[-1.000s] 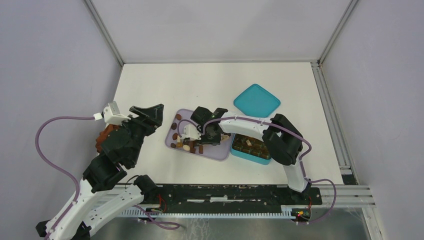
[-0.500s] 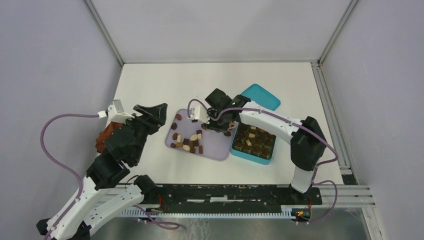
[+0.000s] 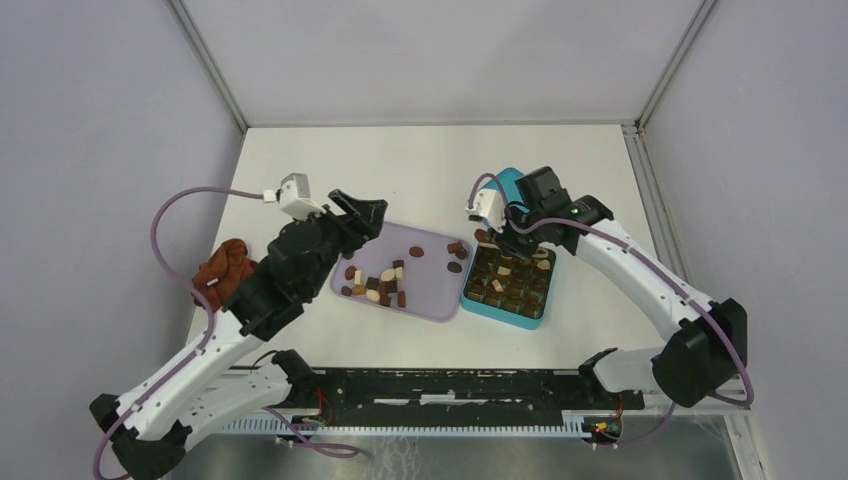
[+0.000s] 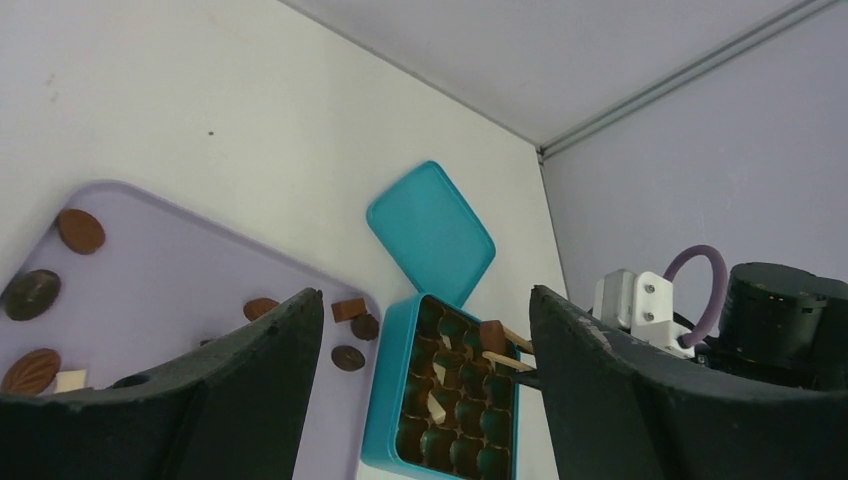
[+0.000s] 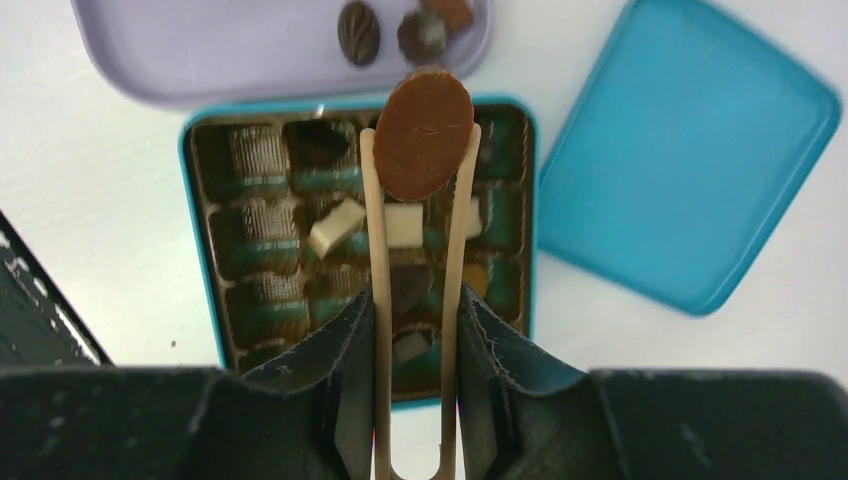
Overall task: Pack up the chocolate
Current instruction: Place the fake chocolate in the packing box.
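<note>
**Overhead and wrist views: two arms, one tray, one box, one lid.**

The right gripper [image 5: 415,300], in the upper right of the overhead view, is squeezing one pair of slim tan tongs [image 5: 378,250]. Its two fingers are pressing on the tongs' two arms, and the tips are pinching one mid-brown oval chocolate [image 5: 423,132]. In the right wrist view this piece is hanging over the top rim of the teal box [image 3: 497,311], on the side facing the lavender tray [image 3: 430,295]. Whether it is touching the box cannot be told.

The left gripper [image 4: 425,300] is hovering at the tray's upper left corner in the overhead view. Its two fingers are standing wide apart with nothing between them.

The box is lying just right of the tray. Some of its cells are holding dark, mid-brown and cream-white pieces, with at least three cream-white ones showing from above.

One teal lid [image 5: 690,150] is lying flat just beside the box, at the right of the wrist view.

Loose chocolate pieces [image 3: 385,285] are lying on the tray:
- three close together by its right edge;
- one alone at upper middle;
- one cluster at lower left, packed too tightly to count.

One rust-brown cloth lump [image 3: 222,268] is lying on the white table [image 3: 400,170] at centre left, apart from the tray.
</note>
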Tool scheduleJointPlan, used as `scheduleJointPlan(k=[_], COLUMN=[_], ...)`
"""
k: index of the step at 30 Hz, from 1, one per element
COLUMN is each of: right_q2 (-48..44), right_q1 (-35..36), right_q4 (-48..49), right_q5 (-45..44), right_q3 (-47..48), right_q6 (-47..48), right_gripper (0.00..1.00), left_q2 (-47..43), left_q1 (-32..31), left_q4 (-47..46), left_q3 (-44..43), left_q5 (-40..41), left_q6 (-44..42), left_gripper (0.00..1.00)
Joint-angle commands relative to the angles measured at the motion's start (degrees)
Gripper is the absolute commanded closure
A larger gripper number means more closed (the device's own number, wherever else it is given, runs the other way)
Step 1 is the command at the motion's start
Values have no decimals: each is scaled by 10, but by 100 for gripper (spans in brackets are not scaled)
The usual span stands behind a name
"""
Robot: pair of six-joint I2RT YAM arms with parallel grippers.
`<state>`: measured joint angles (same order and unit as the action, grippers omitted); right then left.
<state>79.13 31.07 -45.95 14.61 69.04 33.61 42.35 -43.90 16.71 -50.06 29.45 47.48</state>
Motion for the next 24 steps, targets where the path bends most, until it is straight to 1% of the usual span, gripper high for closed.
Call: scheduleJointPlan(k=[1, 6, 12, 18, 24], right_q2=[-67, -117, -151, -150, -114], right_q1=[-42, -87, -110, -110, -110], right_q4=[-22, -49, -58, -56, -67], right_q5=[25, 10, -3, -14, -23], right_q3=[-66, -130, -187, -205, -192], right_q6=[27, 65, 84, 92, 110], right_gripper=[86, 86, 86, 86, 86], left_q2=[56, 128, 217, 288, 346], left_q1=[-1, -1, -1, -1, -1], left_q4=[-61, -77, -76, -32, -50], left_q3=[-2, -13, -41, -75, -95], left_q5=[-67, -121, -202, -233, -260], left_q6=[-2, -13, -43, -99, -125], left_gripper=[19, 19, 20, 22, 23])
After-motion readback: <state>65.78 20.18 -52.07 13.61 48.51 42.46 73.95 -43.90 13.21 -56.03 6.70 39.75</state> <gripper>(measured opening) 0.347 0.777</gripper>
